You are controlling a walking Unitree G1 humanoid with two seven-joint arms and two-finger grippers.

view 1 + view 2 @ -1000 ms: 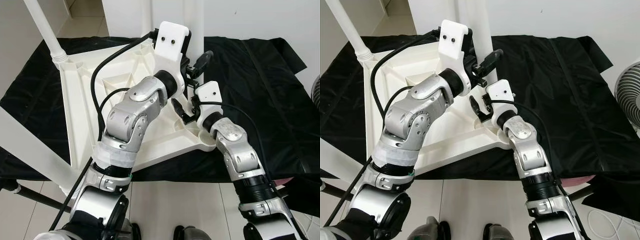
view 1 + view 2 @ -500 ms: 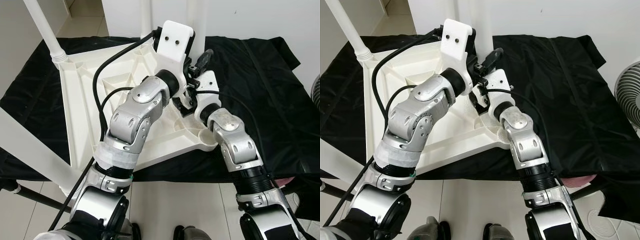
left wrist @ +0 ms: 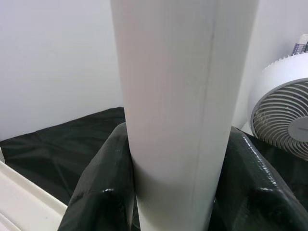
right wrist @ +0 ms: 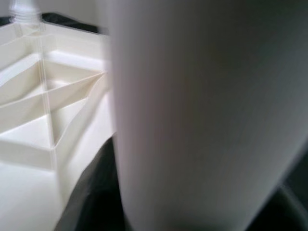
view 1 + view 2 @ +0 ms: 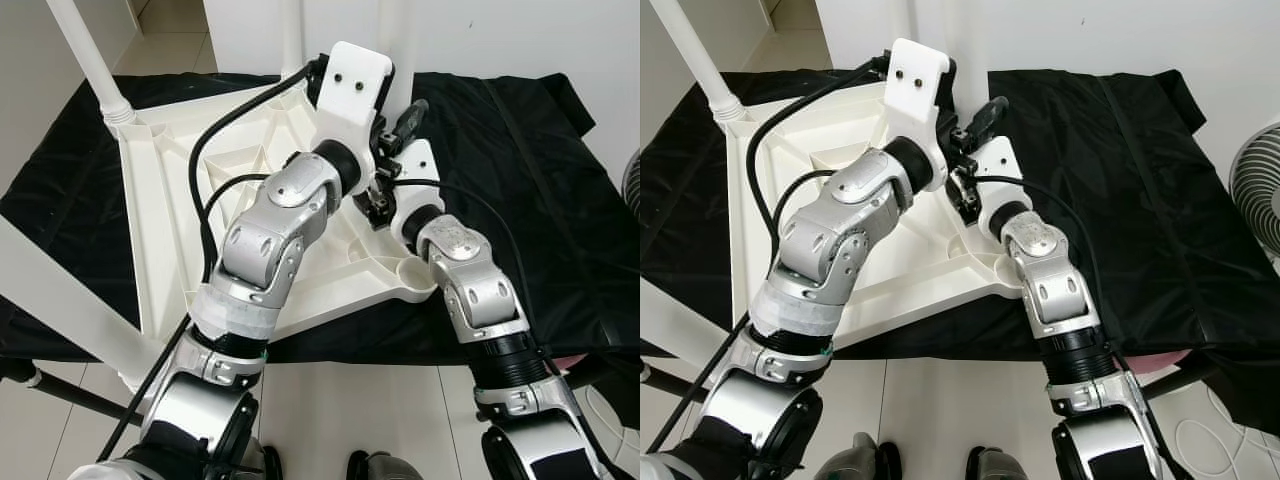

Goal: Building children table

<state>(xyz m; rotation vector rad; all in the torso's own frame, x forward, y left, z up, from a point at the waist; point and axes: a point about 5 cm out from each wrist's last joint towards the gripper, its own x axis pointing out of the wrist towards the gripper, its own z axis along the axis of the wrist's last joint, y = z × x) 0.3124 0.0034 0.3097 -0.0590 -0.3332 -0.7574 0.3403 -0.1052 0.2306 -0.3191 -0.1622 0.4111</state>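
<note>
Left wrist view: jaws around table leg (image 3: 178, 110)

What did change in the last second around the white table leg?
The right gripper moved only slightly at the upright table leg, and has its fingers around it. The left gripper stayed clamped on the same leg. The tabletop did not move; the black cloth's far right corner shifted a little to the left.

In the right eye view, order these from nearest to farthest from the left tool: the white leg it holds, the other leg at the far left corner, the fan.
1. White leg: between the fingers of the left tool.
2. Other leg: far left corner of the tabletop.
3. Fan: right edge, past the black cloth.
</note>
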